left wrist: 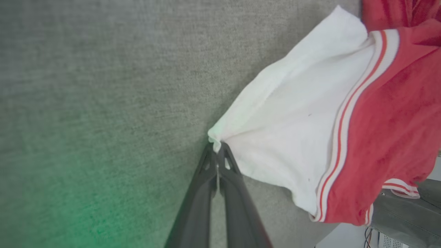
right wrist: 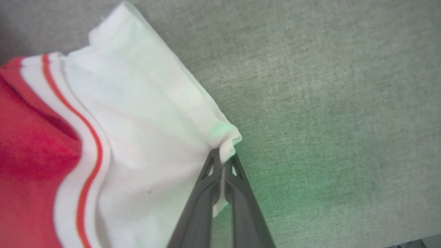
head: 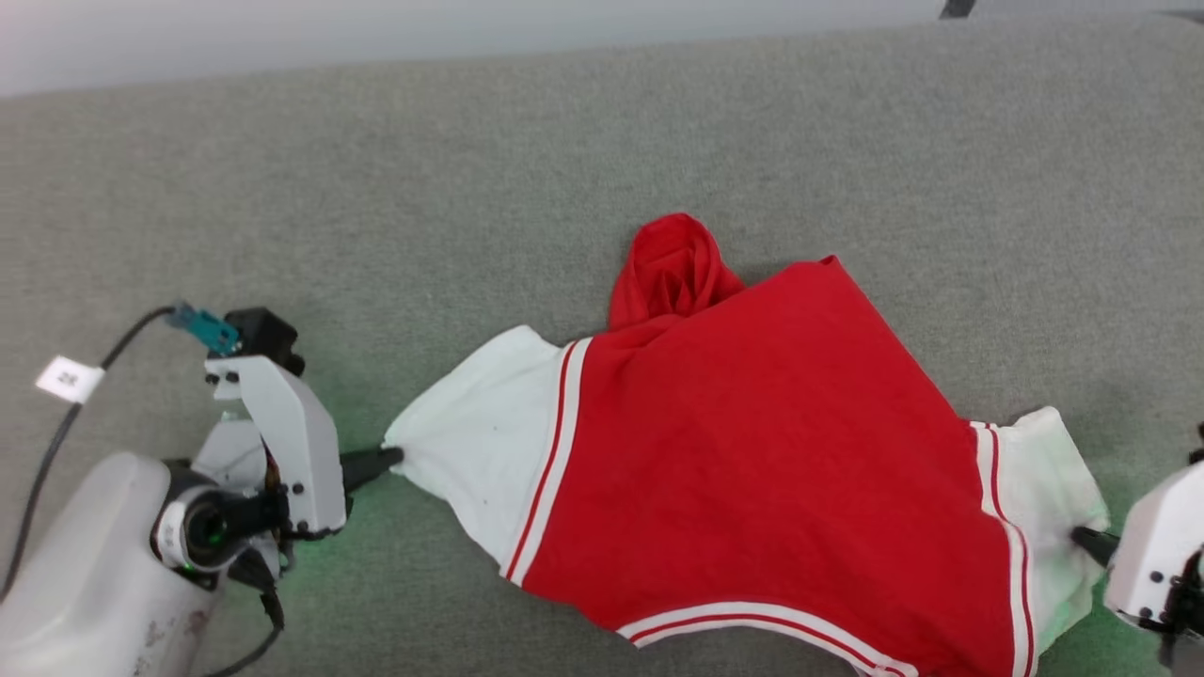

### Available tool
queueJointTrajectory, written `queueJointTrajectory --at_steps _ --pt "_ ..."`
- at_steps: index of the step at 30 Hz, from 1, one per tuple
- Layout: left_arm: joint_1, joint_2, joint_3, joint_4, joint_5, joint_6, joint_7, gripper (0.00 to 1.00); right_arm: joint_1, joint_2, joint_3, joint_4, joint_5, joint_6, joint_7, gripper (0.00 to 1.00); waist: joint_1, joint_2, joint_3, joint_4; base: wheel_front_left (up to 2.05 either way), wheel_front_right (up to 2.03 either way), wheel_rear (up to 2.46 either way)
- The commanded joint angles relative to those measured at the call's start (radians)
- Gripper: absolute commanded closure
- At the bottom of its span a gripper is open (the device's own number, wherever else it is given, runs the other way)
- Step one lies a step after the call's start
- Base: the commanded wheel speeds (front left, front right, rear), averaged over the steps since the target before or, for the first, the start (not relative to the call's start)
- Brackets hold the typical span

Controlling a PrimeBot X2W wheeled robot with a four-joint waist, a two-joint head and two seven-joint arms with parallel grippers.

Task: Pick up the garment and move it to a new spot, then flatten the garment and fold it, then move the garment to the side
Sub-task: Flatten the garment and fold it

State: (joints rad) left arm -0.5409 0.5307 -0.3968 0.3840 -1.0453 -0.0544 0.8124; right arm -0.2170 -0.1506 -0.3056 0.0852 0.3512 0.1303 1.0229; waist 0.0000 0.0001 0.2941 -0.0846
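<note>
Broad grey woven surface (head: 602,141) running edge to edge in the head view. Lying on it just right of centre, the red jersey (head: 752,451), plain red face up with no lettering to be seen, striped neck trim toward 6 o'clock and hem toward 12. Drawn out sideways by its two white sleeves: left sleeve (head: 480,442) pulled to a point at 9 o'clock, right sleeve (head: 1039,498) out at 4 o'clock. Not flat yet: body skewed, one hem corner peaking at 1 o'clock, near edge slanting off the bottom of the view. Bunched at the hem at 12 o'clock, a small crumpled bundle of plain red cloth; impossible to tell whether part of the jersey itself or something tucked under it. Left gripper (head: 390,458) at 9 o'clock of the jersey, jaws pinched closed on the very tip of the left sleeve, cloth bunched between them in the left wrist view. Right gripper (head: 1082,538) at 4 o'clock, jaws likewise clamped on a nub of the right sleeve's edge. Small white tag (head: 69,379) on the left arm's black cable (head: 58,437), far out at 9 o'clock. As for progress: seemingly mid-flattening, jersey down on the surface and under sideways tension; smoothing of the body, folding and shifting to the side all left to do.
</note>
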Motion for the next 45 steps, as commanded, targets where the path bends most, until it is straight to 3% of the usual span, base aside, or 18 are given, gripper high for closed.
queueJointTrajectory --at_steps 1,13,21,37,45 --pt "0.051 0.006 -0.017 0.024 0.012 0.0 0.01 1.0 -0.009 0.011 0.017 -0.006 0.015 0.001 0.004 1.0 0.0 -0.0001 -0.033 0.014 0.0 0.0 0.0" --pt "-0.058 0.025 -0.01 -0.012 0.05 0.01 -0.006 1.0 -0.171 -0.079 0.126 -0.064 0.099 0.001 -0.042 1.0 0.0 -0.0001 -0.186 0.081 0.0 0.0 0.0" --pt "-0.196 0.029 -0.003 0.0 0.105 0.008 -0.049 1.0 -0.356 -0.124 0.222 0.011 0.079 0.001 -0.198 1.0 0.0 -0.0001 -0.266 0.124 0.0 0.0 0.0" --pt "-0.563 -0.016 0.017 0.218 0.243 0.004 -0.273 1.0 -0.81 -0.158 0.433 0.393 0.02 0.0 -0.705 1.0 0.0 -0.0001 -0.313 0.171 0.0 0.0 0.0" --pt "-0.689 -0.044 0.017 0.347 0.277 -0.019 -0.389 1.0 -0.947 -0.163 0.507 0.61 0.024 0.0 -0.862 1.0 0.0 -0.0001 -0.308 0.184 0.0 0.0 0.0"
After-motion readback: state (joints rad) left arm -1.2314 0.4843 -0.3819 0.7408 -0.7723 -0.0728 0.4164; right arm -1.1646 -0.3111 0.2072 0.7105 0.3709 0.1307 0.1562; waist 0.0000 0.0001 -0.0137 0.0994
